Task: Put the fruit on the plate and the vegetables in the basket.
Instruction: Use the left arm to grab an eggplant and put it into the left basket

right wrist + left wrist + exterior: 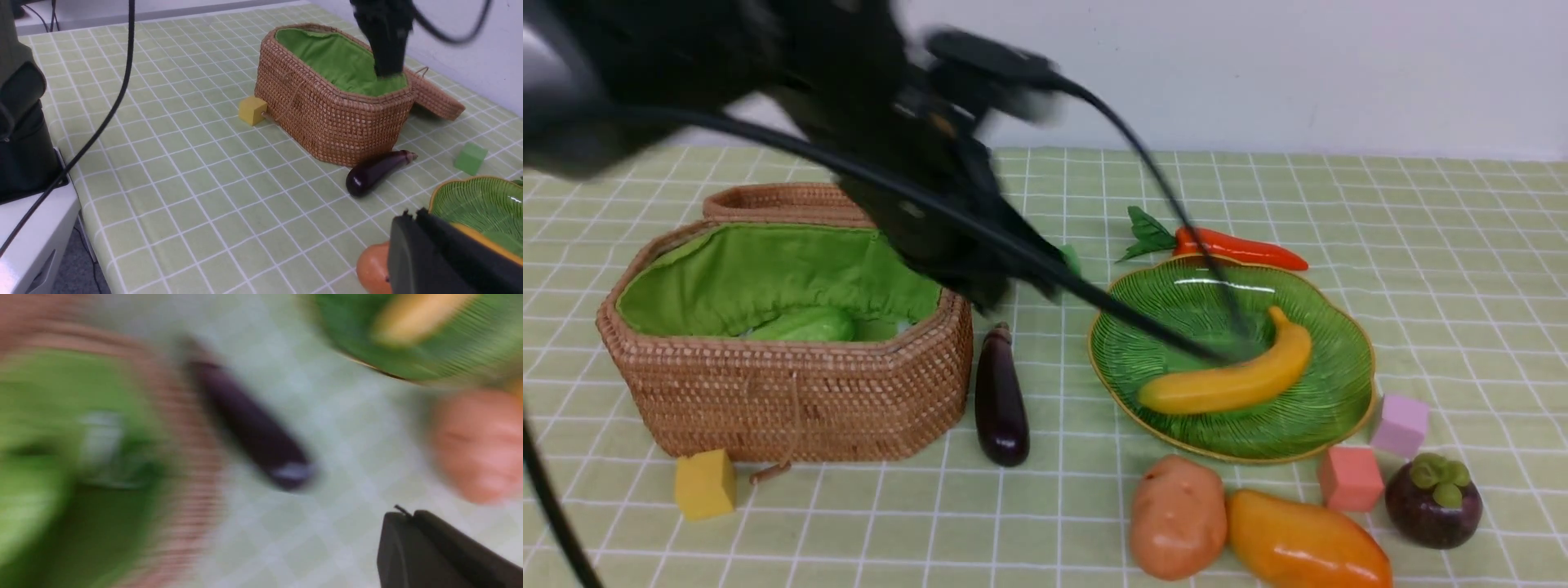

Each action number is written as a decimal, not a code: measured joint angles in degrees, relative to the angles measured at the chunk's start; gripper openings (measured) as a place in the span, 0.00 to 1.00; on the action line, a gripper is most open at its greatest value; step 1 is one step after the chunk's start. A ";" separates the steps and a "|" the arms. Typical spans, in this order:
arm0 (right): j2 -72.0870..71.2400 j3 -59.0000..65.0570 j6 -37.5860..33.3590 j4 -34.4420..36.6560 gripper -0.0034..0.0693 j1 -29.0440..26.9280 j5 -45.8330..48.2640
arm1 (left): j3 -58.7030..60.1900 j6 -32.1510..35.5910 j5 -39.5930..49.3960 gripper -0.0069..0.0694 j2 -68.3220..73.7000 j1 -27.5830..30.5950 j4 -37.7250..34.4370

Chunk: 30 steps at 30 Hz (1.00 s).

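Left arm [915, 163] motion-blurred, jaws indistinct; gourd [805, 325] half hidden behind basket [792, 392] wall; mango [1307, 543] cropped.

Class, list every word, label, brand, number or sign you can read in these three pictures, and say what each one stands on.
No text can be read in any view.
Brown woven wicker basket, green ribbed glass plate, small yellow cube, checked green tablecloth: no print shows.
Black left arm: motion-blurred, so any marking on it is unreadable.
Left wrist view: too blurred to show lettering.
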 joint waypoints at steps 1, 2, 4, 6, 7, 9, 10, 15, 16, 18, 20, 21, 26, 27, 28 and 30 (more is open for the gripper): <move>0.00 0.00 0.16 -0.08 0.05 0.00 0.11 | 0.00 -1.15 0.38 0.07 0.60 -1.84 -0.15; 0.00 0.00 0.46 -0.31 0.05 0.00 0.18 | 0.00 -2.07 0.46 0.07 1.25 -3.56 -0.15; 0.00 0.00 1.68 -0.87 0.05 0.00 0.78 | 0.00 -3.53 0.46 0.09 3.07 -7.20 -0.15; 0.00 0.00 2.64 -1.75 0.05 0.00 1.13 | 0.00 -3.98 0.27 0.14 4.94 -9.67 -0.39; 0.00 0.00 3.33 -2.37 0.05 0.00 1.18 | 0.00 -4.13 0.28 0.21 6.29 -11.05 -0.67; 0.00 0.00 4.57 -3.31 0.05 0.00 1.47 | 0.00 -4.21 0.28 0.30 8.38 -12.16 -0.96; 0.00 0.00 5.06 -3.60 0.05 0.00 1.62 | 0.00 -4.29 0.28 0.37 9.10 -12.41 -1.04; 0.00 0.00 6.17 -4.27 0.05 0.00 2.76 | -0.06 -8.04 0.28 0.59 10.35 -11.92 0.59; 0.00 0.00 6.17 -4.27 0.06 0.00 2.76 | -0.13 -9.34 0.28 0.59 10.23 -11.61 1.24; 0.00 0.00 6.17 -4.27 0.06 0.00 2.76 | -0.26 -12.04 0.20 0.60 10.03 -10.90 3.03; 0.00 0.00 6.20 -4.27 0.06 0.00 2.76 | -0.26 -14.54 -0.27 0.60 10.01 -10.14 5.21; 0.00 0.00 6.20 -4.27 0.06 0.00 2.76 | -0.26 -15.78 -0.65 0.60 10.01 -9.90 6.25; 0.00 0.00 6.14 -4.27 0.06 0.00 2.18 | -0.38 -23.32 -4.68 0.62 12.57 -9.50 12.96; 0.00 0.00 6.14 -4.27 0.06 0.00 2.18 | -0.71 -24.77 -4.81 0.63 13.50 -9.56 14.43; 0.00 0.00 6.14 -4.27 0.06 0.00 2.18 | -1.01 -26.01 -4.76 0.64 14.36 -9.55 15.66; 0.00 0.00 6.14 -4.27 0.07 0.00 2.25 | -2.11 -28.98 -4.05 0.67 16.71 -9.55 19.28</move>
